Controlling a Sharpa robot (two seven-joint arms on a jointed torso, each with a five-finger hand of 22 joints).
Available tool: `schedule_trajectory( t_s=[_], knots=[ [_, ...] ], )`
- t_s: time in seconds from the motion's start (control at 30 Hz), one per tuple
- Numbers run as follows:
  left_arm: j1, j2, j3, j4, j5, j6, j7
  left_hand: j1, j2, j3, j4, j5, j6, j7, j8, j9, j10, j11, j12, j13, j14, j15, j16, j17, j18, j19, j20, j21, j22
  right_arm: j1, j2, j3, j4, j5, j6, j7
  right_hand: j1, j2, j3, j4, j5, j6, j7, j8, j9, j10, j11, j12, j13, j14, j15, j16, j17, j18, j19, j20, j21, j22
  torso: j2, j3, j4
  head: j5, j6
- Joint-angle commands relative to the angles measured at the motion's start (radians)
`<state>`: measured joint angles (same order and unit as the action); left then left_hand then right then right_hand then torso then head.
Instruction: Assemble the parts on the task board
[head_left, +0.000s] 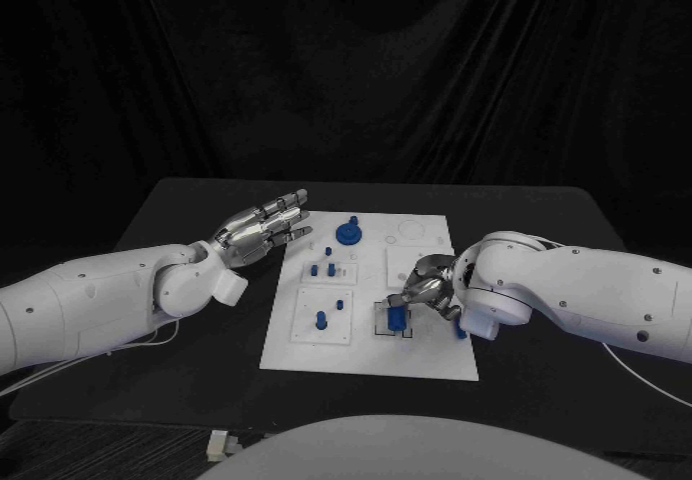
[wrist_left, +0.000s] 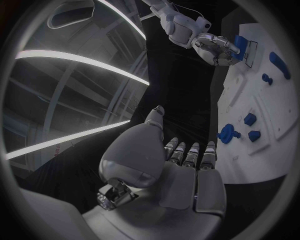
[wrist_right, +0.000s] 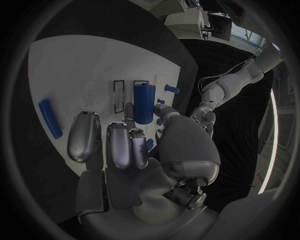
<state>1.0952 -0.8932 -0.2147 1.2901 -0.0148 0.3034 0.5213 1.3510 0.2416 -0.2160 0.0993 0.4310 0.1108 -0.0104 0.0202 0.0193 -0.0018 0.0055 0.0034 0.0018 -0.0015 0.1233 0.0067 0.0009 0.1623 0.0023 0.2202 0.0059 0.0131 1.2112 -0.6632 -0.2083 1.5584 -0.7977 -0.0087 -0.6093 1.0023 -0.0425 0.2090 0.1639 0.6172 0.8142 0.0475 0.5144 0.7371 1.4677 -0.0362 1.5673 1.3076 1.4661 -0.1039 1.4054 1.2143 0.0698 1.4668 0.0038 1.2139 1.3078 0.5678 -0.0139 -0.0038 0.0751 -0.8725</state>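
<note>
Two hands (head_left: 264, 232) (head_left: 427, 283), one task board (head_left: 433, 355)

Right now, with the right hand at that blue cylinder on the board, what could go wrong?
The right hand is at the blue cylinder; a sideways nudge could roll it away. A loose blue rod lies on the task board near its edge and might roll off. The left hand hovers open, so nothing steadies the board.

white task board (head_left: 433, 355), blue parts (head_left: 349, 233), black table (head_left: 188, 210), silver hands.
</note>
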Motion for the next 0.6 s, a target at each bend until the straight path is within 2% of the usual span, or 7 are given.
schedule_trajectory(
  t_s=[0.03,0.23,0.53,0.6],
  knots=[
    [-0.001,0.002,0.001,0.001,0.007,0.015,0.011,0.001,0.009,-0.005,0.000,0.004,-0.003,0.000,0.005,0.001,0.002,0.007,-0.003,-0.002,0.002,0.007,-0.007,-0.001,0.008,0.002,0.007,-0.001,0.000,-0.005,0.008,0.001,-0.010,0.011,-0.007,-0.006,-0.009,0.006,0.142,-0.142,-0.021,-0.009,0.003,-0.002,-0.003,0.103,0.009,0.004,0.263,0.045,0.011,-0.007,-0.006,0.008,0.009,0.010,-0.010,0.157,0.000,0.0001,-0.0004,0.003,0.000],
    [-0.001,0.003,0.001,0.001,0.007,0.017,0.012,0.000,0.010,-0.005,0.001,0.005,-0.004,-0.001,0.005,0.001,0.002,0.007,-0.003,-0.002,0.002,0.008,-0.007,-0.001,0.008,0.002,0.007,-0.001,0.000,-0.009,0.016,0.001,-0.020,0.011,-0.008,-0.007,-0.016,0.012,0.131,-0.131,-0.081,-0.013,0.005,-0.004,-0.008,0.103,0.011,0.004,0.263,0.043,0.013,-0.013,-0.017,0.010,0.007,0.012,-0.021,0.154,0.000,0.0000,-0.0004,0.006,0.000],
    [-0.001,0.003,0.001,0.001,0.007,0.019,0.012,0.000,0.010,-0.005,0.001,0.005,-0.004,-0.001,0.005,0.001,0.002,0.007,-0.003,-0.002,0.002,0.008,-0.007,-0.001,0.008,0.002,0.007,-0.001,0.000,-0.011,0.026,0.001,-0.030,0.011,0.004,-0.009,-0.022,0.011,0.121,-0.123,-0.117,-0.022,0.009,-0.009,-0.014,0.103,0.014,0.004,0.263,0.040,0.015,-0.024,-0.038,0.013,0.003,0.014,-0.039,0.149,0.000,0.0000,-0.0001,0.008,0.000],
    [-0.002,0.003,0.001,0.001,0.007,0.020,0.012,0.000,0.010,-0.005,0.001,0.005,-0.004,-0.001,0.005,0.001,0.002,0.007,-0.003,-0.002,0.002,0.008,-0.007,-0.001,0.008,0.002,0.007,-0.001,0.000,-0.012,0.027,0.001,-0.031,0.011,0.010,-0.009,-0.024,0.010,0.116,-0.120,-0.139,-0.026,0.012,-0.013,-0.019,0.103,0.016,0.004,0.263,0.038,0.016,-0.029,-0.046,0.014,0.001,0.015,-0.047,0.146,0.000,-0.0001,-0.0004,0.008,0.000]
  ],
)
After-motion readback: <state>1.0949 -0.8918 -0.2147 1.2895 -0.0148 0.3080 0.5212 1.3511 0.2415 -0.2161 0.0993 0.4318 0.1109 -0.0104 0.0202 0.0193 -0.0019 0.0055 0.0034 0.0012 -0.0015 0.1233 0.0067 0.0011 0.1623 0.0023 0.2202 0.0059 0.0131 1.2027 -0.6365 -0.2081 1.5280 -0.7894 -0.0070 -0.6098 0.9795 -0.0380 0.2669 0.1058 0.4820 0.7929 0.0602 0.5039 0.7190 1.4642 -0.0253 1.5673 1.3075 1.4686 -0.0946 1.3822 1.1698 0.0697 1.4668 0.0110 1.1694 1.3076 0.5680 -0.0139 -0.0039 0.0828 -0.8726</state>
